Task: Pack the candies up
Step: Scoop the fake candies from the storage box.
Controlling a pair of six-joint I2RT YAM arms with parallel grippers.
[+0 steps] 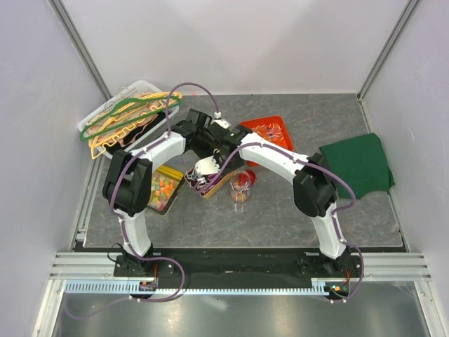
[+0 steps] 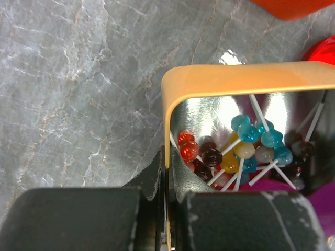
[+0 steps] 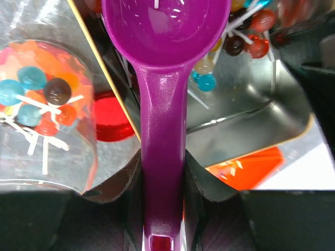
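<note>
Left gripper (image 2: 166, 194): clamped shut on wall of orange-rimmed metal tin (image 2: 235, 78). Right gripper (image 3: 162, 188): closed around handle of purple scoop (image 3: 163, 99), bowl above tin. Candies (image 2: 245, 142): blue, red, amber and dark balls on white sticks, heaped in tin; more in clear cup (image 3: 78, 162) beside red lid (image 3: 111, 121).

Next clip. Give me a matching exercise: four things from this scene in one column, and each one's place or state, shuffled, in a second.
1. purple plastic scoop
2. orange-rimmed metal tin
3. clear plastic jar
4. dark green cloth

A. lies alone at the far right of the top view
B. wall pinched by the left end effector
C. handle gripped by the right end effector
D. partly filled with candies

Pairs: 1-C, 2-B, 3-D, 4-A.
</note>
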